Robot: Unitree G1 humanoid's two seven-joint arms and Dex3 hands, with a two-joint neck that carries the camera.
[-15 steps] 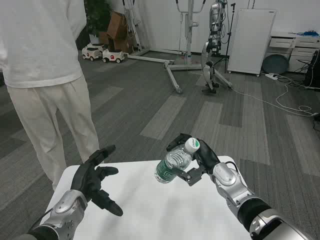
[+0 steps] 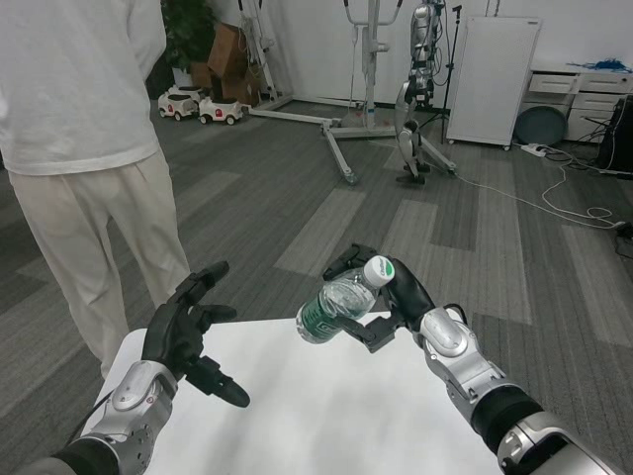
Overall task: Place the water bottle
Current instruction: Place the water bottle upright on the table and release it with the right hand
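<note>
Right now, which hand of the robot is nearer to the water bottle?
The right hand: it grips the water bottle near the cap, holding it tilted above the white table. The left hand is apart from it, open, over the table's left side.

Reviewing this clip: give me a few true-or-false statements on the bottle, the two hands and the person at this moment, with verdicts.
1. The right hand holds the water bottle tilted above the white table. True.
2. The bottle stands upright on the table. False: it is held in the air, leaning, cap end uppermost.
3. The left hand holds nothing, its fingers spread. True.
4. The bottle's label is red. False: it is green.
5. A person in light clothes stands beyond the table's left side. True.
</note>
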